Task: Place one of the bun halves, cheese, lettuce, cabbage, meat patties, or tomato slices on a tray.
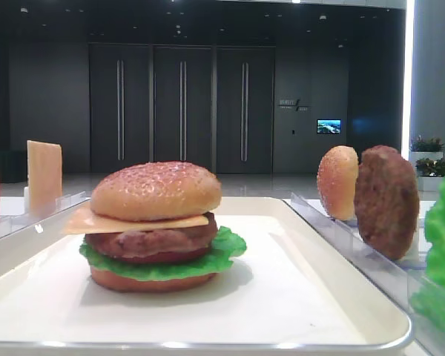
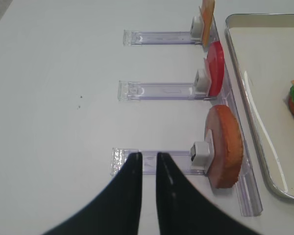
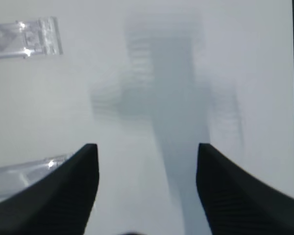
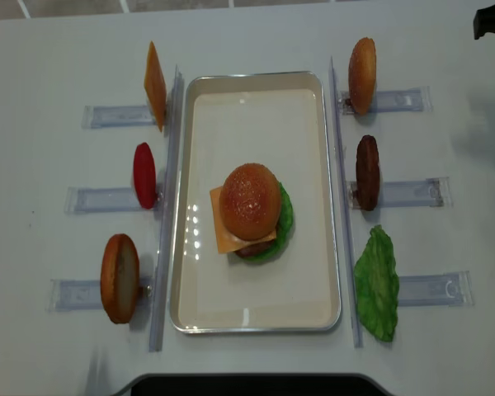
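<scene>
Burger [image 4: 250, 210] stacked mid-tray [image 4: 256, 309], bun top [image 1: 156, 190] dome-up, cheese [image 1: 96, 221] corner jutting left; spare parts stand on edge in racks [image 2: 164, 90] for side access. Left end effector [image 2: 146, 169] clenched, empty, beside the bun bottom [image 2: 225, 147]. Right end effector [image 3: 147, 171] released above bare surface [image 3: 137, 58].

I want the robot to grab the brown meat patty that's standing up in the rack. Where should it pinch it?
The meat patty stands on edge in its clear rack, right of the tray. Probably best to come from above with the right end effector, pinching the two flat faces near the top rim, which stands clear of the rack.
</scene>
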`<state>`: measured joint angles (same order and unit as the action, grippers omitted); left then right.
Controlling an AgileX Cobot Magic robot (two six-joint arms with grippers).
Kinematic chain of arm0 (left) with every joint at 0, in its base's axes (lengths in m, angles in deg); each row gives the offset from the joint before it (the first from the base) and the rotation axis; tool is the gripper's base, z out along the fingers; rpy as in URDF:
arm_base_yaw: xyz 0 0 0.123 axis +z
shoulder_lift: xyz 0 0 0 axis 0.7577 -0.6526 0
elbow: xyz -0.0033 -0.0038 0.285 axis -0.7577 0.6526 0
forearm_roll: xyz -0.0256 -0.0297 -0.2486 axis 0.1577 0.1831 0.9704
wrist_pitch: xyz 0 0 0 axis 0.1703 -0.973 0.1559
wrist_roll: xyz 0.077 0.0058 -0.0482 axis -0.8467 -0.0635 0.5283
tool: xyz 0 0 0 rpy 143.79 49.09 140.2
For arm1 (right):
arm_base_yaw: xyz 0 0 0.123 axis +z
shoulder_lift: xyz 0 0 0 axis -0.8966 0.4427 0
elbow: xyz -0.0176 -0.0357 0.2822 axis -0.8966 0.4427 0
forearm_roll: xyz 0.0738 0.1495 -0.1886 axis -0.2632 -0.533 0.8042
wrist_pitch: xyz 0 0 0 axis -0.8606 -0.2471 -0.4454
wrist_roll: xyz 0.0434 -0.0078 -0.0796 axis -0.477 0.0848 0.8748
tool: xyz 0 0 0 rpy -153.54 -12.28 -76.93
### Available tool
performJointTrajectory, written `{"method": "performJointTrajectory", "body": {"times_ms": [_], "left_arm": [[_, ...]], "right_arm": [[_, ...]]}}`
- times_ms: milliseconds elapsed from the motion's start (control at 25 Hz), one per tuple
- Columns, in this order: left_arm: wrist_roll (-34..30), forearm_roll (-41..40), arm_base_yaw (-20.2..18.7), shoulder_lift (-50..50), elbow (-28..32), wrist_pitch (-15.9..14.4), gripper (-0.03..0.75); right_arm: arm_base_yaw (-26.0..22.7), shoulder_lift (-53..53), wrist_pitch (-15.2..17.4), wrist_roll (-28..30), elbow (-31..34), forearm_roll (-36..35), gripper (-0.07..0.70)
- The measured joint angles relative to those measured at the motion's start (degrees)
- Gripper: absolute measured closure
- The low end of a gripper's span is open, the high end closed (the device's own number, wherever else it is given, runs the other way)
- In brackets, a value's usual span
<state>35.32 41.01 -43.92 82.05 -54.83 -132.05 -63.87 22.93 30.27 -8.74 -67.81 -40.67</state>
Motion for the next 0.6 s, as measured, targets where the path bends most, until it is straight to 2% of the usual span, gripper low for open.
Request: {"method": "performJointTrajectory", "body": {"times_ms": [120,360,600], "left_arm": [[0.00,0.00,0.00,0.00,0.00,0.00,0.639],[0.00,0.00,0.00,0.00,0.00,0.00,0.639],[0.00,0.00,0.00,0.00,0.00,0.00,0.639]], "right_arm": [[-2.44,-7.83,-0.90,1.38,10.01,-3.45,0.214],[-3.32,-30.58,-2.06,2.67,34.01,-3.82,0.217],[-3.32,-56.26,-1.86,3.38,48.17,-5.42,0.218]]}}
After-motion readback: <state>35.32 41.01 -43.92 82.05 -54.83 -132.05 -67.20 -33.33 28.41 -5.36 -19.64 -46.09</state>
